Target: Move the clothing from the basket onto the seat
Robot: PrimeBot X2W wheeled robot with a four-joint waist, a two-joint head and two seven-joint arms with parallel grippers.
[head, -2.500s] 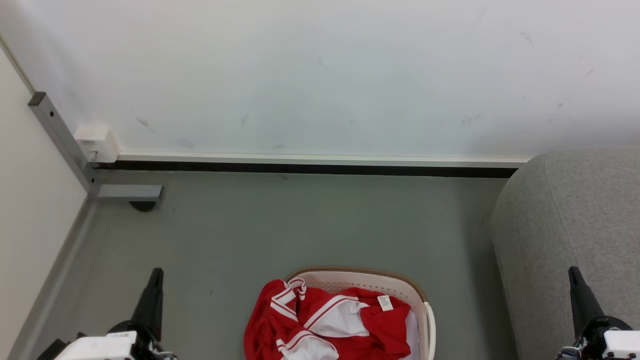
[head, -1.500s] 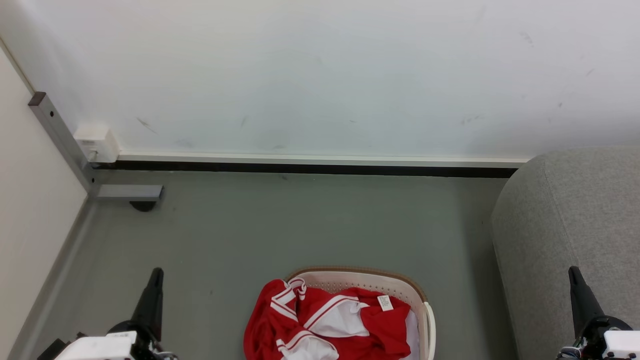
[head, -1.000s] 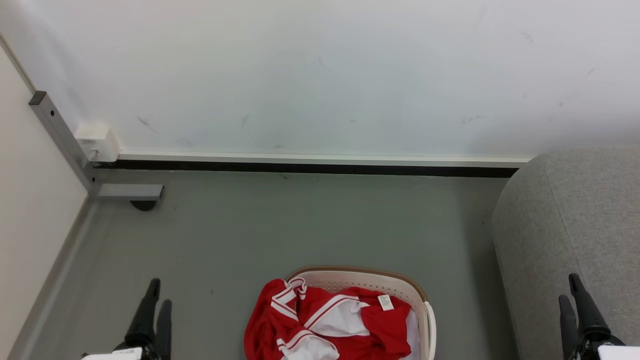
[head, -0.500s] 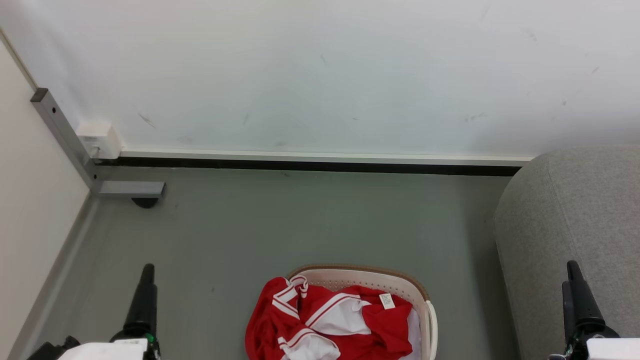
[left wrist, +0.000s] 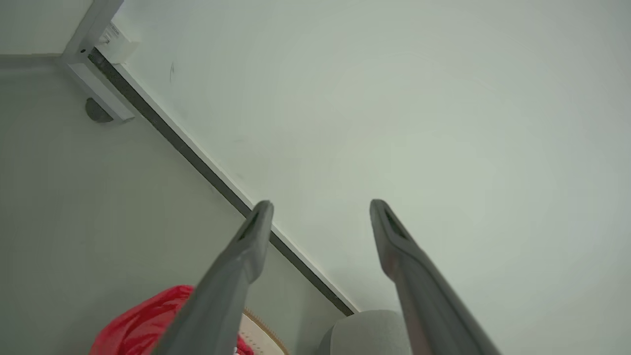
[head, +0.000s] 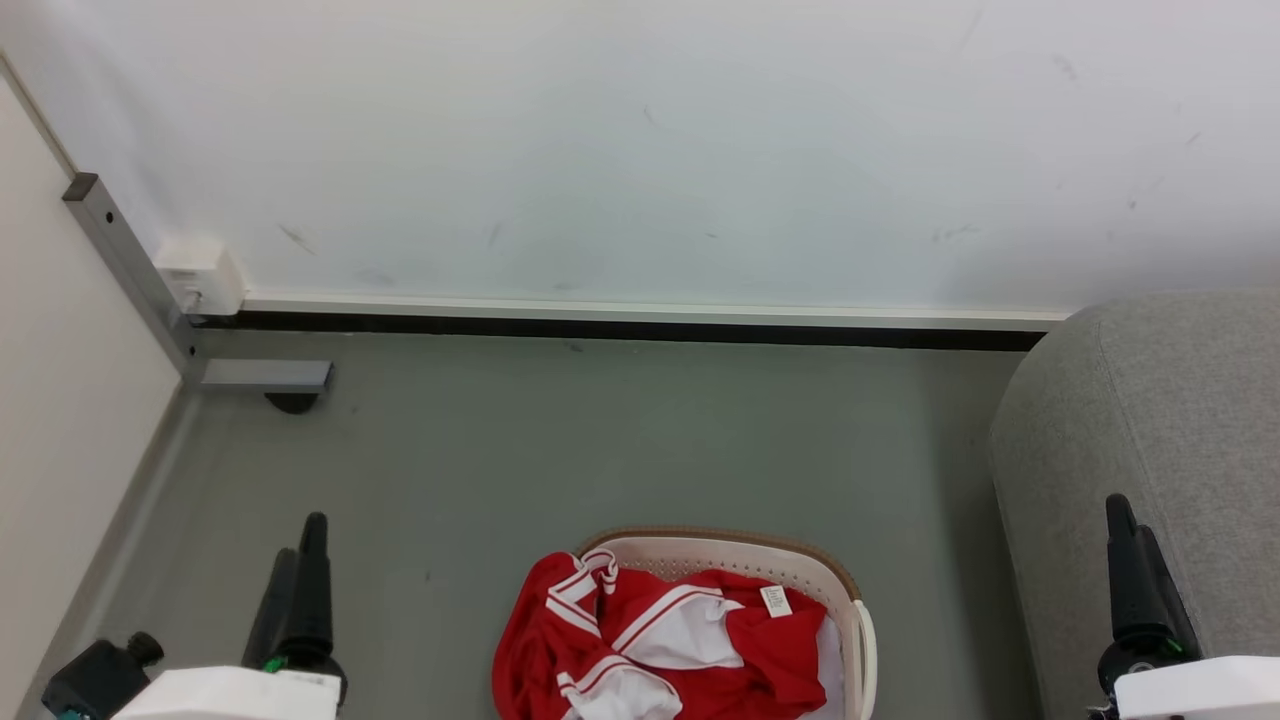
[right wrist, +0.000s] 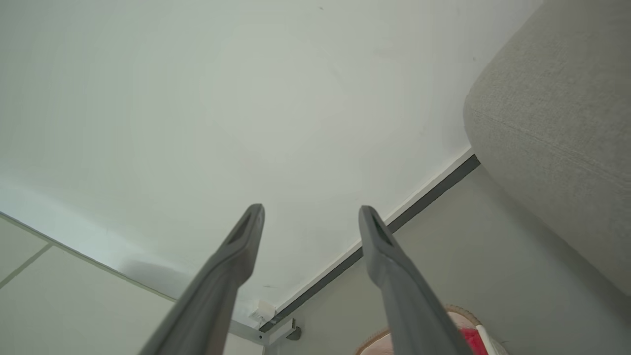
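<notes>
The clothing (head: 700, 640), red with white stripes and a small white label, lies heaped in the basket (head: 720, 540) at the bottom middle of the head view and spills over its left rim. The seat (head: 1150, 420), a grey sofa, fills the right side. My left gripper (head: 300, 545) hovers open over the floor left of the basket. My right gripper (head: 1128, 520) is open in front of the sofa's edge. In the left wrist view the left gripper (left wrist: 320, 204) holds nothing, with the clothing (left wrist: 133, 325) low down. The right gripper (right wrist: 311, 210) is empty beside the seat (right wrist: 557, 128).
A white wall with a dark baseboard (head: 620, 330) runs across the back. A grey metal post (head: 130, 270) with a foot and a white box (head: 200, 275) stands in the left corner. Grey floor (head: 600, 440) lies between the wall and the basket.
Both grippers have turned and shifted a little: the left now shows both fingers, and the right has moved slightly up and left. The head view has drifted slightly. The clothing has not moved.
</notes>
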